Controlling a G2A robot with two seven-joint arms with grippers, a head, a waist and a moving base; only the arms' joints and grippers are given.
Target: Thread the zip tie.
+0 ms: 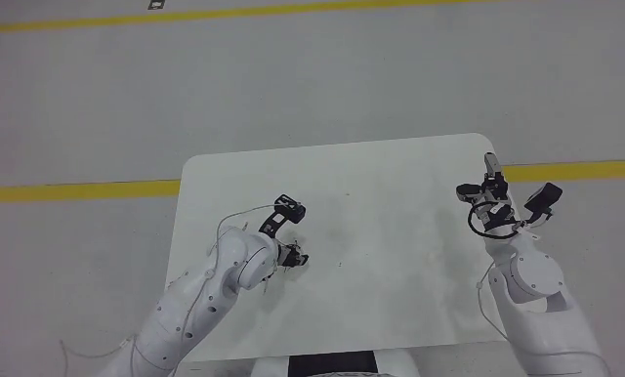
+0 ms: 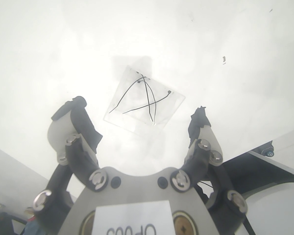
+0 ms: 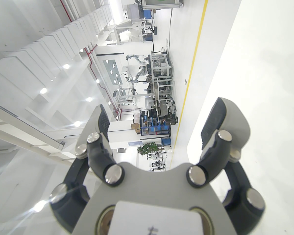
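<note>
Several thin black zip ties (image 2: 147,96) lie crossed on a small clear square plate (image 2: 172,110) that rests flat on the white table (image 1: 391,182). My left gripper (image 2: 137,113) hovers just above the plate's near edge, open, with nothing between its black-taped fingertips (image 2: 72,108). From above, the left gripper (image 1: 291,256) hangs over the table's left half. My right gripper (image 3: 159,111) is open and empty and points out into the room. It sits at the table's right edge (image 1: 480,182), far from the plate.
A tiny dark speck (image 2: 223,60) lies on the table beyond the plate. The table's front edge (image 2: 19,162) is well behind the left gripper. Yellow floor lines (image 1: 88,191) run past the table, and bare tabletop stretches between the two arms.
</note>
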